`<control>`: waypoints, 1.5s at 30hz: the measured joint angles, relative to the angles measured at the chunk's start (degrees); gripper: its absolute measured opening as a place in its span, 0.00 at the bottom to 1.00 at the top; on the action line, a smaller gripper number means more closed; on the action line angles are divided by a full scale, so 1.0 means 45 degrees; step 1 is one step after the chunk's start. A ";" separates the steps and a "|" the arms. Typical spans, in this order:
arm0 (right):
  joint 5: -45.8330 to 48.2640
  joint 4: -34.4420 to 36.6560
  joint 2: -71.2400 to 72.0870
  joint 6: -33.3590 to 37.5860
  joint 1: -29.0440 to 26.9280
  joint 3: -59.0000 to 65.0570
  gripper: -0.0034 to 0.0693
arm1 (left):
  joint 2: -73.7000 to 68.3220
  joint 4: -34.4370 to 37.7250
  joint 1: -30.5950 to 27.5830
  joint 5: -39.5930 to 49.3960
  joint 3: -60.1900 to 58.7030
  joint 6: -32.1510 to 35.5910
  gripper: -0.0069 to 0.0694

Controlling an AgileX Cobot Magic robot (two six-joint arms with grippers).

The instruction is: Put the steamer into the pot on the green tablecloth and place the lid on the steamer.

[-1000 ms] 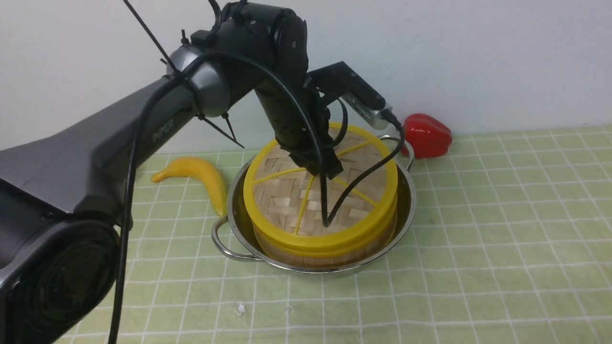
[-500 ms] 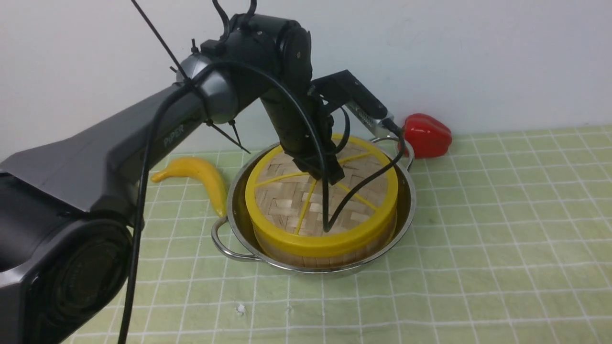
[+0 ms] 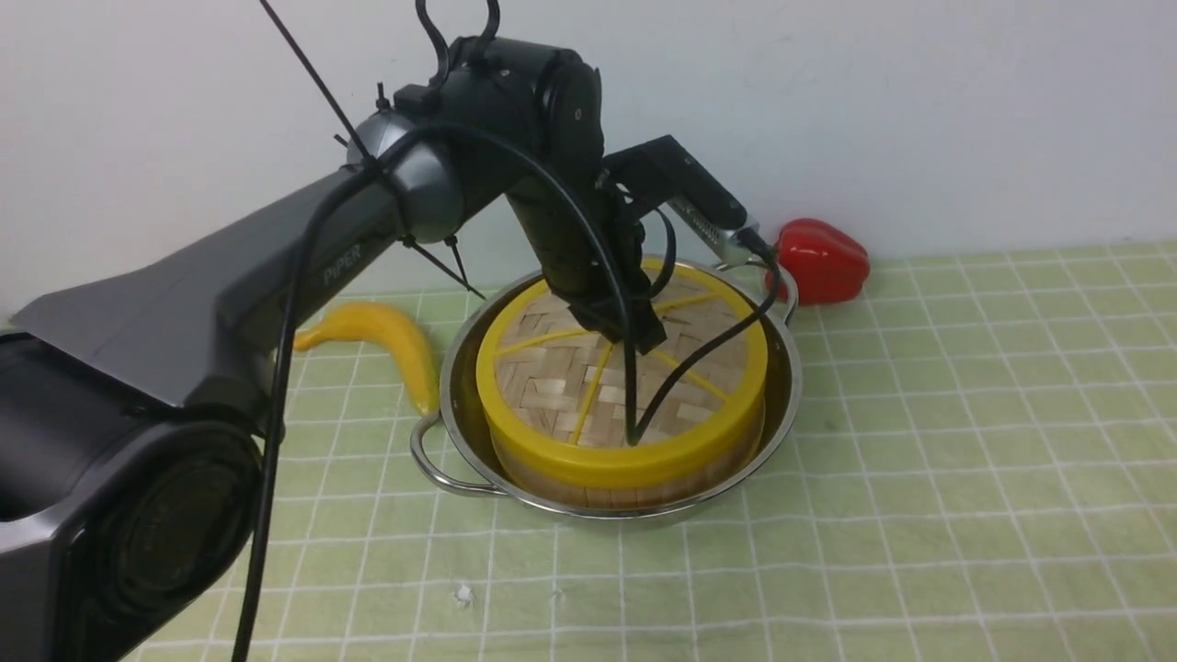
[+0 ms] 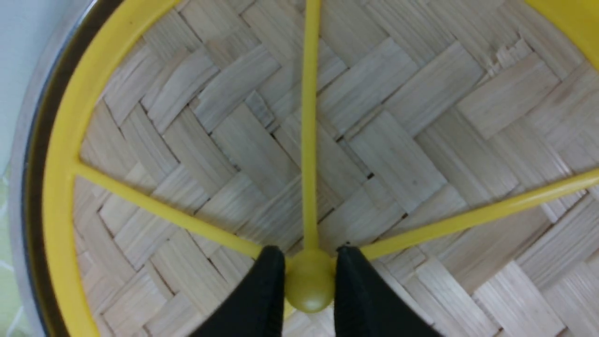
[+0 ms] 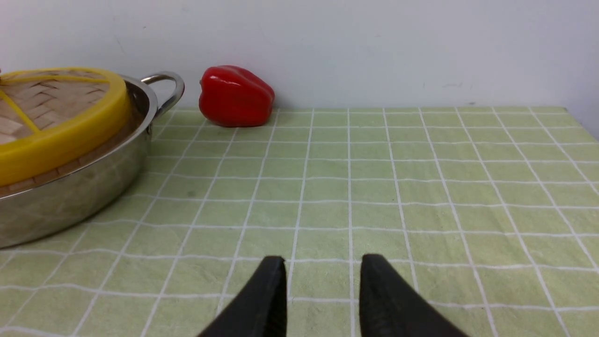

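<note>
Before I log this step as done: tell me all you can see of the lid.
The lid is a flat round disc of pale woven bamboo with a thick yellow rim, yellow spokes and a yellow centre knob. It lies level on the steamer in the pot. The left gripper fingers flank the knob.

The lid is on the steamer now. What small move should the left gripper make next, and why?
Probably open wider and lift straight up. The lid sits level on the steamer inside the pot, and the left gripper fingers hug its centre knob.

One pot (image 3: 782, 405); one lid (image 3: 552, 386); one banana (image 3: 386, 336); one pepper (image 3: 821, 260).
</note>
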State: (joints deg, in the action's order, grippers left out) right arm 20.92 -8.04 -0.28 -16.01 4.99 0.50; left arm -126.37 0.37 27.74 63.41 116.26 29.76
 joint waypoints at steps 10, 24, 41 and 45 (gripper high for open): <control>0.0000 0.0000 0.0000 0.0000 0.0000 0.0000 0.38 | 0.4048 -0.1514 -0.0012 -0.0190 -0.0012 -0.3331 0.80; 0.0000 0.0000 0.0000 0.0000 0.0000 0.0000 0.38 | 0.7944 -0.3235 -0.0012 -0.1486 0.0000 -0.4795 0.86; 0.0000 0.0000 0.0000 0.0000 0.0000 0.0000 0.38 | 1.5573 -0.0787 -0.4070 -0.5691 -1.0634 -0.4935 0.86; 0.0000 0.0000 0.0000 0.0000 0.0000 0.0000 0.38 | 1.9268 -0.0332 -0.6570 -0.7875 -1.5723 -0.4949 0.86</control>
State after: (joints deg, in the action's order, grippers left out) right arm 20.92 -8.04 -0.28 -16.01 4.99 0.50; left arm -39.66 -1.13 -1.82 27.97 45.51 7.49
